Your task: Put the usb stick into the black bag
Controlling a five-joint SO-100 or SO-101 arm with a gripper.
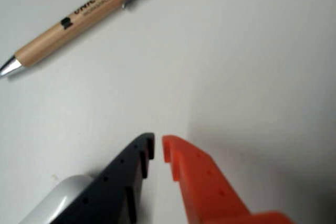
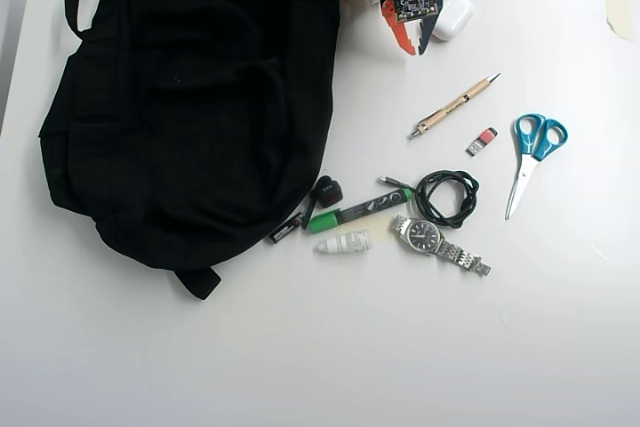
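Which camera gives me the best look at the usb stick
The overhead view. There the usb stick lies in full on the white table, between the wooden pen and the scissors. The wrist view shows only the pen, the gripper and part of a white case, not the stick.

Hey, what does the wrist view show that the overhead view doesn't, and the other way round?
Only the wrist view shows the black print on the pen clearly. Only the overhead view shows the black bag, usb stick, scissors, watch, cable and green marker. Both show the pen, the white table and the nearly shut gripper.
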